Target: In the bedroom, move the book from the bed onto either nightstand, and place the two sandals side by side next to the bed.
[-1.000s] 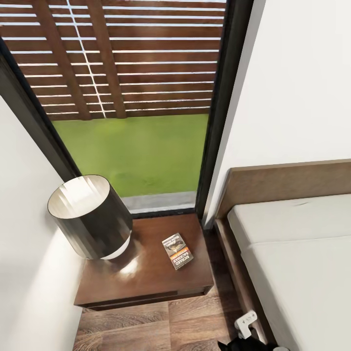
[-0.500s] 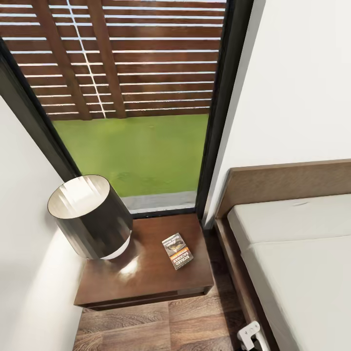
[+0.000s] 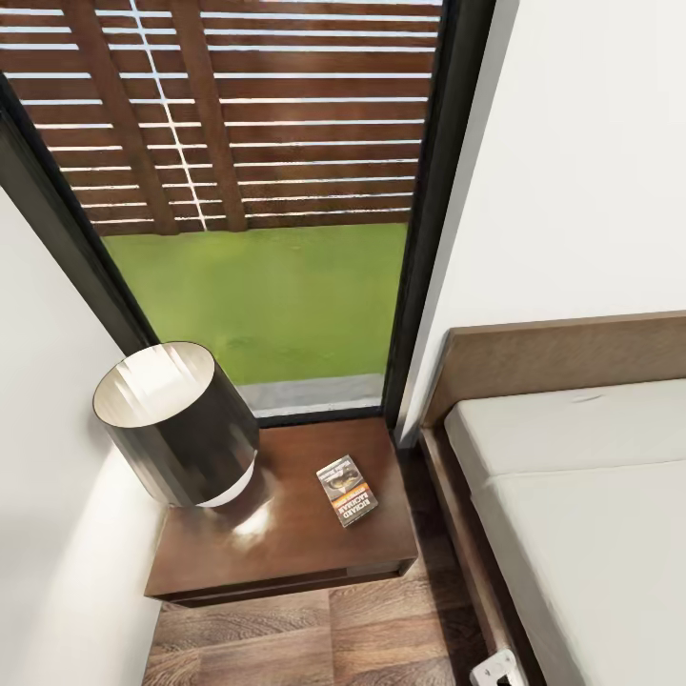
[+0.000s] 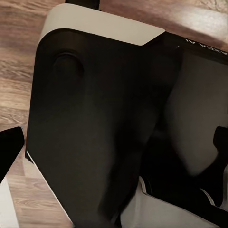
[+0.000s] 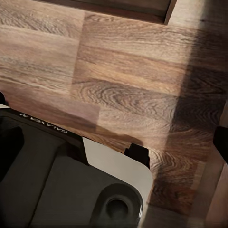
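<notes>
I read the book [image 3: 347,490] as delivered: it lies flat on the nightstand [image 3: 286,534], at 3 o'clock from the lamp [image 3: 176,424]. Next I must find the 2 sandals and line them up beside the bed [image 3: 581,514] (likely a turn away from this window). White lettering on the cover reads RICHARD BACHMAN. A white tip of the right pincer [image 3: 497,670] shows; I cannot tell either pincer's state.
</notes>
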Available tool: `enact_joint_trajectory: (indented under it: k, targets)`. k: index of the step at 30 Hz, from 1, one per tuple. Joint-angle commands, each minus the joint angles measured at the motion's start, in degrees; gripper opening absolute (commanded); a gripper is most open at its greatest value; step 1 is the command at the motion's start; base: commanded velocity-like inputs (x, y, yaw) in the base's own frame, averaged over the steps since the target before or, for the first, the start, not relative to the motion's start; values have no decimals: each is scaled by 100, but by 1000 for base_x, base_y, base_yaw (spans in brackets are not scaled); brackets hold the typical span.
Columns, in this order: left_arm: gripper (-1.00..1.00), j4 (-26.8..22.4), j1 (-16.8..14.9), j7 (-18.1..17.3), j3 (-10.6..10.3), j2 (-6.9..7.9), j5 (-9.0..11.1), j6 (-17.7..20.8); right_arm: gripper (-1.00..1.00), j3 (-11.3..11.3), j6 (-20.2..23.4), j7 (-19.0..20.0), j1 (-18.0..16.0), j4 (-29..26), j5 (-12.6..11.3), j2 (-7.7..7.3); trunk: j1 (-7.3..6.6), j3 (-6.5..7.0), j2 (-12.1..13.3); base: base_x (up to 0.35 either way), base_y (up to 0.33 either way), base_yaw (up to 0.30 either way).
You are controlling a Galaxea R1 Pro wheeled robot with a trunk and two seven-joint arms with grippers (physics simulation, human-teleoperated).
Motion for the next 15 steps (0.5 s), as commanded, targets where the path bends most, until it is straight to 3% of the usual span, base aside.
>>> enact_joint_trajectory:
  k: [1,15]
  targets:
    - [100,17,-2,30,-40,9,47,0,100,1,-20,-1,19,31,60,-7,1,-4,-3,0,0,0]
    - [100,433,-2,-173,-40,22,52,-138,100,-37,-511,-152,88,728,52,-55,1,-4,-3,0,0,0]
